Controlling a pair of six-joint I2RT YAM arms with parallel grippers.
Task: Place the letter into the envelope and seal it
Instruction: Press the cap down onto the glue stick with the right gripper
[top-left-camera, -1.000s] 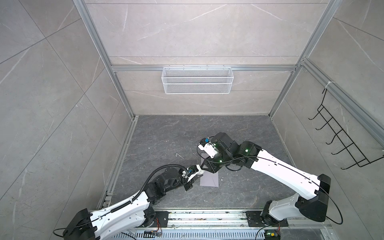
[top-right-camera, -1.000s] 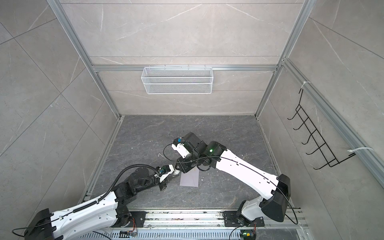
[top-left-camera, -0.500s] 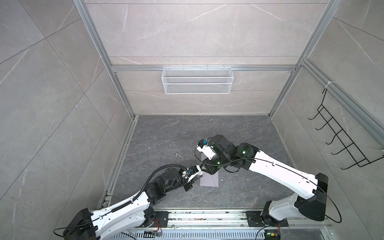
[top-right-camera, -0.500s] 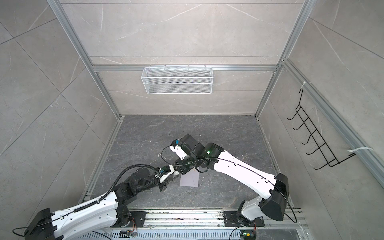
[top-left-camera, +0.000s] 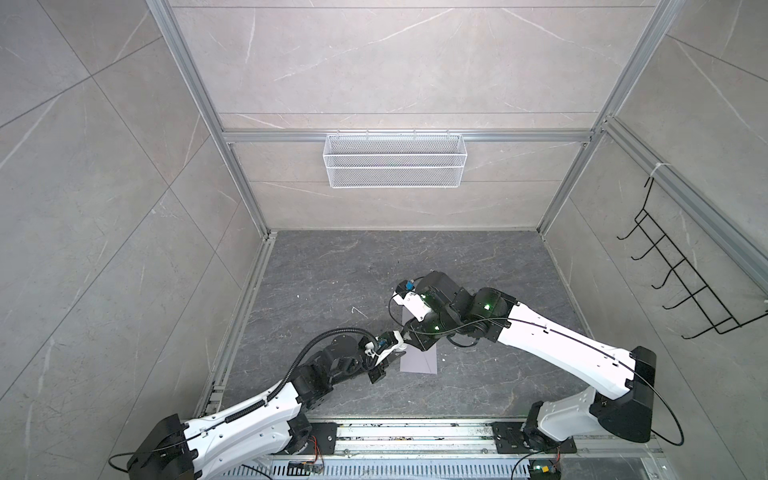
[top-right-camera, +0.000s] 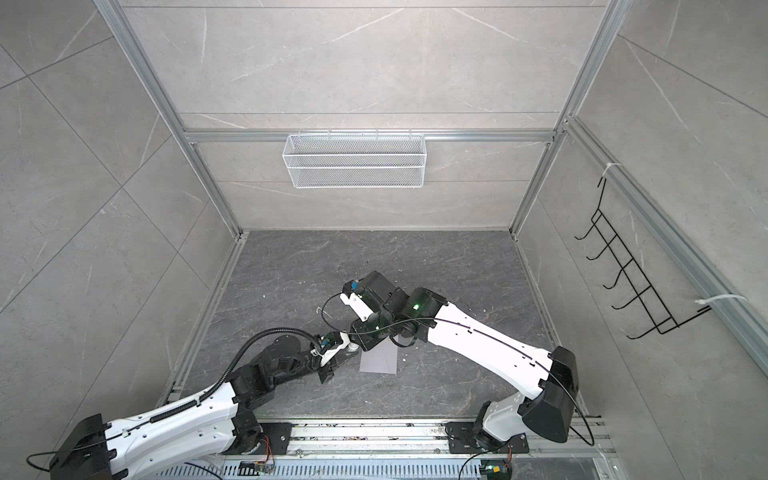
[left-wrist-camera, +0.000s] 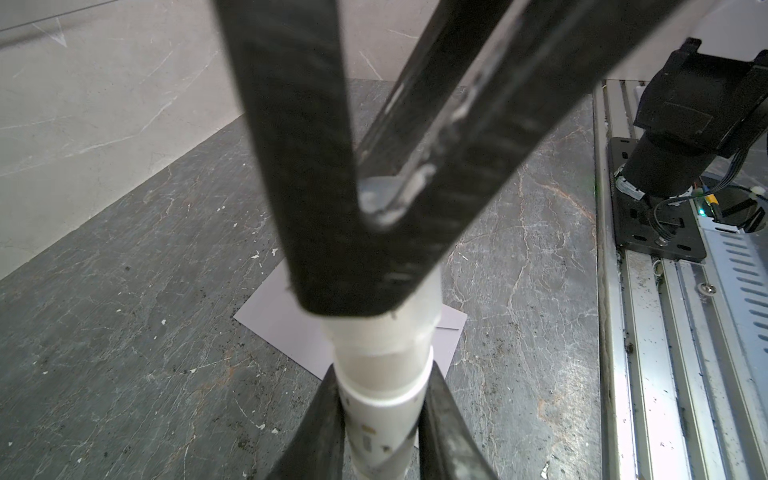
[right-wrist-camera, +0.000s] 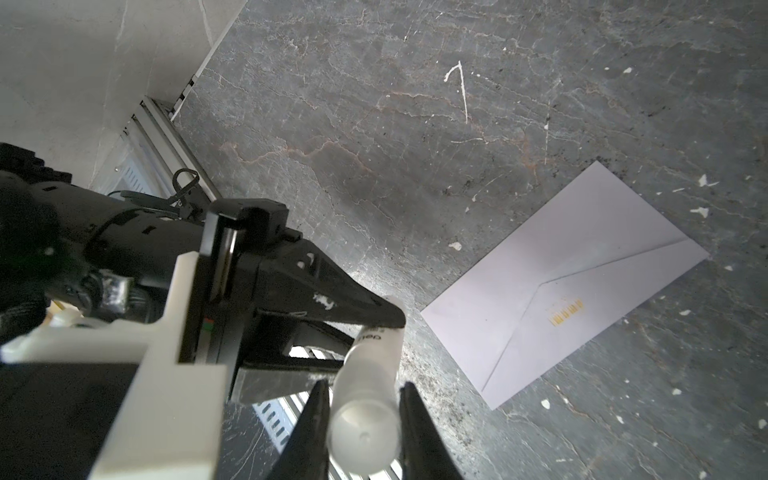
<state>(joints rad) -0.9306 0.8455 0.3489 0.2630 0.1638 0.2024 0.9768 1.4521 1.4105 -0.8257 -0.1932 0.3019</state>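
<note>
The pale lavender envelope (top-left-camera: 419, 361) (top-right-camera: 379, 360) (right-wrist-camera: 561, 282) lies flat on the dark floor, pointed flap down over its back, with a small orange mark near the flap's tip. The letter is not in view. A white glue stick (left-wrist-camera: 382, 374) (right-wrist-camera: 368, 374) hangs in the air beside the envelope's near-left corner. My left gripper (top-left-camera: 395, 349) (left-wrist-camera: 383, 395) is shut on its body. From the opposite end my right gripper (top-left-camera: 409, 334) (right-wrist-camera: 365, 386) is shut on its frosted cap. Neither gripper touches the envelope (left-wrist-camera: 291, 328).
A white wire basket (top-left-camera: 394, 160) hangs on the back wall and a black hook rack (top-left-camera: 685, 286) on the right wall. Aluminium rails (top-left-camera: 415, 436) with both arm bases run along the front edge. Small white flecks are scattered over the floor (top-left-camera: 332, 270).
My right wrist has shifted slightly left and towards the front, onto the glue stick. The left arm and the envelope have stayed put.
</note>
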